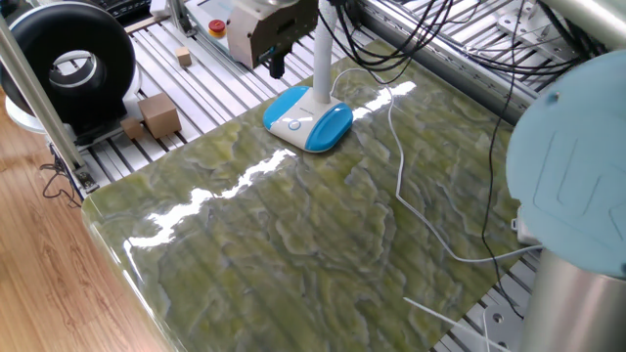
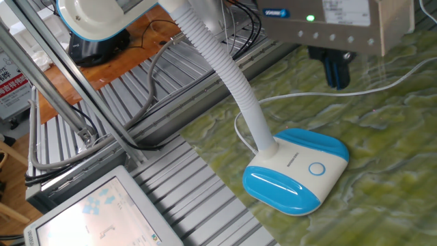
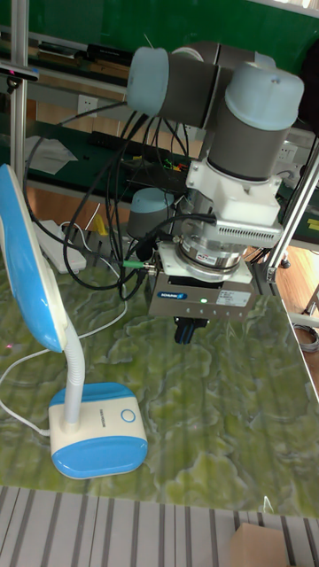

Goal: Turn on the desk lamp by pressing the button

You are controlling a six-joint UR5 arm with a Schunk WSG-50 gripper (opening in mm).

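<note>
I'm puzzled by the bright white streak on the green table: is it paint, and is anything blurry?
One fixed view: the streak is glare on the glossy green marbled tabletop; the big pale-blue arm part looms soft. The other fixed view and tall fixed view look sharp.

Small dark lettering runs along the white face of the desk lamp (image 2: 295,179) base, too small to read. A blue label on the gripper (image 3: 187,333) housing is also illegible.
</note>
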